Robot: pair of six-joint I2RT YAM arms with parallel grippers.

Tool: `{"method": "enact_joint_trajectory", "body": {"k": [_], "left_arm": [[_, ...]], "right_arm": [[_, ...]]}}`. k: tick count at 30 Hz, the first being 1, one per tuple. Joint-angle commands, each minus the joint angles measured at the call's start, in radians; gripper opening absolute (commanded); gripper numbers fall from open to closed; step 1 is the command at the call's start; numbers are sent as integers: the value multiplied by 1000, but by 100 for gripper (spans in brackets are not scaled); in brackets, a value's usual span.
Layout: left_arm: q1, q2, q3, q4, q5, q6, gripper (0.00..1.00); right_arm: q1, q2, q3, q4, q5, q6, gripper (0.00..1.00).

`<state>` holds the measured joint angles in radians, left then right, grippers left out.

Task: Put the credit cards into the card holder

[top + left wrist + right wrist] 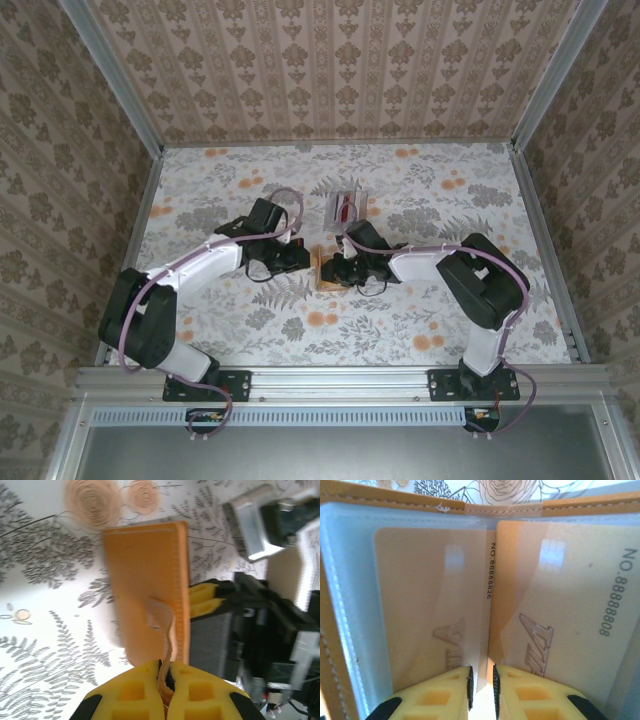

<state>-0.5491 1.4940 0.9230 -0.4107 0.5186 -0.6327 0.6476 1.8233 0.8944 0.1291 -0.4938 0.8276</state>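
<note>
At L wrist, closest: L gripper [165,687] has its yellow pads pressed together on the thin closure strap [167,645] of the flat orange stitched folding card holder [145,575], which sits btwn the two grippers, mid-way across the floral-print tabletop [230,190]. R gripper [481,687] works the holder's opened inside: pads nearly together with a narrow slit, and a pale edge of sleeve or card runs into that slit. Can't tell if it's clamped or just straddled. Two beige plastic credit cards [435,605] already sit under the clear glossy sleeves [350,605]. Handling, my read: holder is light + floppy, hinges at the spine and prob drags or flips if pulled by the strap alone, so pin strap or cover edge, not the sleeves. Sleeves look soft, slick and glare-y; pocket mouths may cling shut. Cards are stiff, thin, slippery: pinch the short edge, feed straight. Text: one card reads approx "NO.8888826", the other "NO.8888808". Big logo starts w/ "V", rest is behind the pads. Farther back: clear rack w/ red strips [345,205], no readable label.
</note>
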Motion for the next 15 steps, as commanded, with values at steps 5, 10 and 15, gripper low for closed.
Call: {"method": "enact_joint_trajectory", "body": {"k": [5, 10, 15], "left_arm": [[17, 4, -41, 8, -6, 25, 0], [27, 3, -49, 1, -15, 33, 0], [32, 11, -50, 7, -11, 36, 0]], "right_arm": [[-5, -38, 41, -107, 21, -51, 24], [-5, -82, 46, -146, 35, -61, 26], [-7, -116, 55, -193, 50, -82, 26]]}}
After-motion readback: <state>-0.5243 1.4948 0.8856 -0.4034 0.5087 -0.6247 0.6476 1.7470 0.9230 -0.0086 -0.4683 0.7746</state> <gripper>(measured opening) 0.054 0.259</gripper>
